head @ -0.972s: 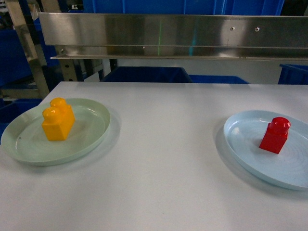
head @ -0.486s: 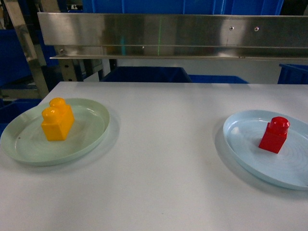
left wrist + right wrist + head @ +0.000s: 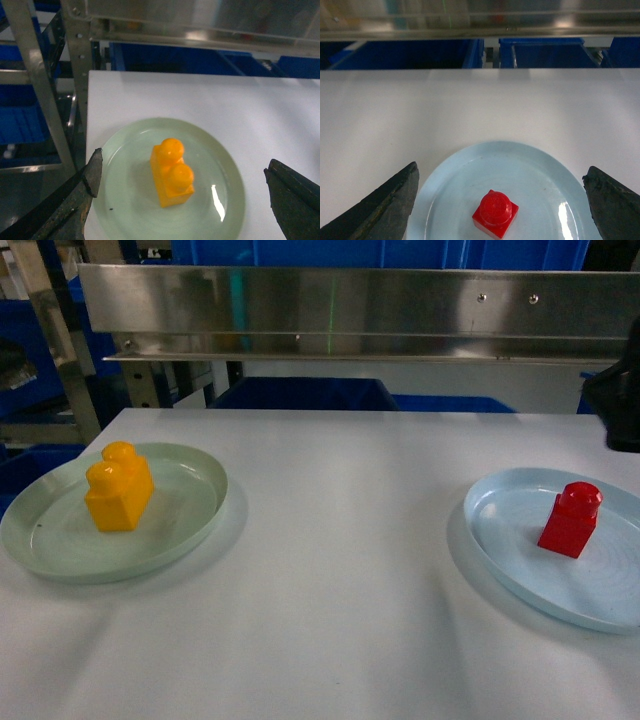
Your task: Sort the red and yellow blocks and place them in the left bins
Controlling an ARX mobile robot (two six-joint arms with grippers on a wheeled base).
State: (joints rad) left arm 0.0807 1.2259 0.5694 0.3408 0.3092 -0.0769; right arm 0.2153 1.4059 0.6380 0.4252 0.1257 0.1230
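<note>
Two plates (image 3: 190, 530), steel rail (image 3: 350, 310) behind

My head camera looks forward and slanting down over the table (image 3: 340, 570), taking in both plates. My left wrist camera hangs close above the green plate (image 3: 125, 200) on the left, facing the far shelf (image 3: 200, 25). My right wrist camera does likewise above the blue plate (image 3: 530, 165) on the right.

I saw a white table (image 3: 340, 540) w/ a stainless steel shelf rail (image 3: 350, 310) running across behind it, blue bins (image 3: 300, 395) below and above, and a metal rack frame (image 3: 60, 350) at left. Lighting was soft, overhead.
</note>
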